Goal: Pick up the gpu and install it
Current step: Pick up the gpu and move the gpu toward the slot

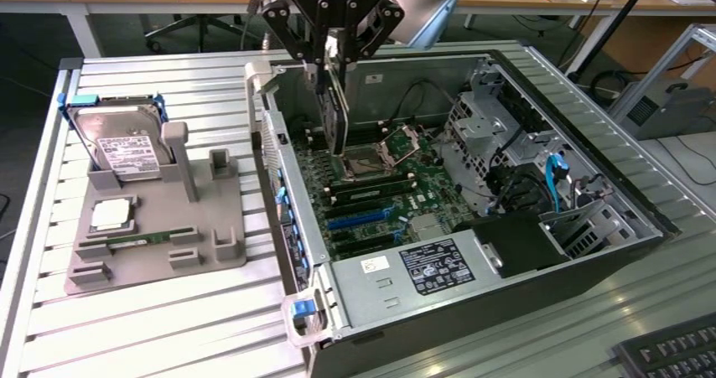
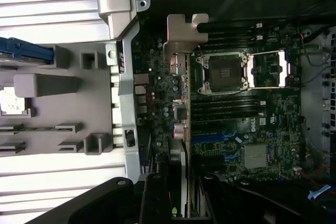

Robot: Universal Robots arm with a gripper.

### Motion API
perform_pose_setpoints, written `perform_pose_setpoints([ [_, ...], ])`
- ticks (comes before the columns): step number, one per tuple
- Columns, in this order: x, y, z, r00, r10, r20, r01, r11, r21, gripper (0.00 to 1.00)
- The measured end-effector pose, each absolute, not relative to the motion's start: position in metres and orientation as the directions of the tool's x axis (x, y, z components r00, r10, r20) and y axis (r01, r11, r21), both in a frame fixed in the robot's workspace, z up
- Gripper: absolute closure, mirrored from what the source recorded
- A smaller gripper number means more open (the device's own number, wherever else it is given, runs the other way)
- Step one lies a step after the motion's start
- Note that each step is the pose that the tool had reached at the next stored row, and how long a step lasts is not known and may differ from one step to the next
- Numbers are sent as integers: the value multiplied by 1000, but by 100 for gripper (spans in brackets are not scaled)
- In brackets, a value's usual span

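Observation:
The gpu hangs on edge, a thin dark card held upright over the open computer case. My gripper is shut on its upper edge. The card's lower end hovers well above the motherboard, beside the CPU socket, on the side nearer the case's rear wall. In the wrist view the gpu appears edge-on with its silvery end bracket near the rear wall. The dark fingers clamp it from both sides.
A grey fixture tray at the exterior view's left holds a hard drive, a processor and a memory stick. Inside the case are a power supply and a drive cage. A keyboard lies at the bottom right.

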State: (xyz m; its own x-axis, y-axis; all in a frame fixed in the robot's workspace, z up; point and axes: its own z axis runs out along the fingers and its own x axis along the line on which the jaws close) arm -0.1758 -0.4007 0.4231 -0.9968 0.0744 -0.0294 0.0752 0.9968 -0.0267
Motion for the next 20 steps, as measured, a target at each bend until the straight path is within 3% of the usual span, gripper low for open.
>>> perform_pose_setpoints([
  [20, -156, -401, 422, -997, 74, -31, 75, 996, -45, 73],
])
